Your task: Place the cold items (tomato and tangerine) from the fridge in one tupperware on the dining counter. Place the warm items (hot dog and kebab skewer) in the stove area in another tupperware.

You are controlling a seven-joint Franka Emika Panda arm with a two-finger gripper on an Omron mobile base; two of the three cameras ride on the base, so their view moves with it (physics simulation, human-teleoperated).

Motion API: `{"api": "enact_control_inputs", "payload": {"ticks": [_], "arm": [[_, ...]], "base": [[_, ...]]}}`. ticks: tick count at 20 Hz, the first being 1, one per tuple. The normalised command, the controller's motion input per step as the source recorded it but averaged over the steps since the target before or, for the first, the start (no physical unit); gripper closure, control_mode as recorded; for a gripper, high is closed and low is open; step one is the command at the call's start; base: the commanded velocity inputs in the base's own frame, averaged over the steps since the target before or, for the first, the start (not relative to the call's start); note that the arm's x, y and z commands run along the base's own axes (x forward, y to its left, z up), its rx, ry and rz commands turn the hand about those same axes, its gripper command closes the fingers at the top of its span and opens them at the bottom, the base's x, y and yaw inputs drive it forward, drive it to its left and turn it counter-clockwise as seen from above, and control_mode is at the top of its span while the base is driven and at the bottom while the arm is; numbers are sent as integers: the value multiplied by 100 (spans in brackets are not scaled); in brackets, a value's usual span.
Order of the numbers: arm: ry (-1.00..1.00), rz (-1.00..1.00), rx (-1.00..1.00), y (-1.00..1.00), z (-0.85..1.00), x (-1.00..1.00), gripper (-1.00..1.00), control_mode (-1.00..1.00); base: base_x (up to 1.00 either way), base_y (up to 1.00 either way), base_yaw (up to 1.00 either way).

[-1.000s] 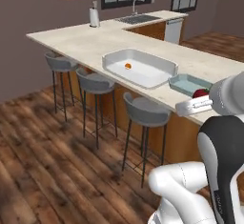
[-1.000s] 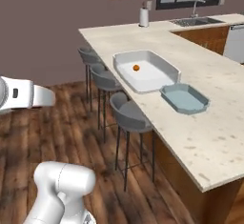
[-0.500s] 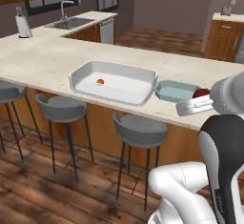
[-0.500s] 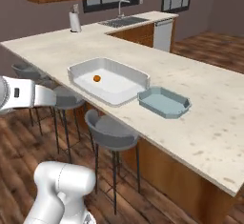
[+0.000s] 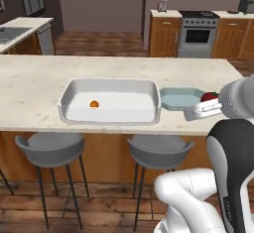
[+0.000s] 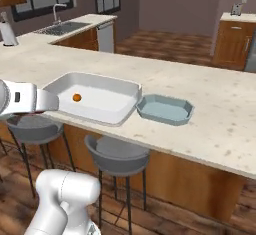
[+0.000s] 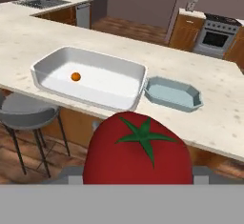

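Now the base has swung square to the worktop [image 5: 39, 83]; gripper [image 5: 207, 104] holding tomato [image 7: 139, 149], tray [image 5: 110, 121] with tangerine [image 5: 94, 104] ahead.

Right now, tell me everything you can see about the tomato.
The tomato is a glossy, dark red ball with a green star-shaped stem cap on top. It sits in the gripper, close in front of the hand camera; from the left base view it peeks out as a small red shape just beyond the counter's near edge, beside the teal container. It is not yet in the white tray.
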Motion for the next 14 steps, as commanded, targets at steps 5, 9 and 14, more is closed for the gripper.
{"api": "enact_control_inputs", "payload": {"ticks": [5, 9, 14], "arm": [[0, 0, 0, 0, 0, 0, 100, 100], [0, 0, 0, 0, 0, 0, 100, 100], [0, 0, 0, 0, 0, 0, 100, 100]], "base": [[77, 100, -63], [77, 100, -63], [80, 96, -54]]}}
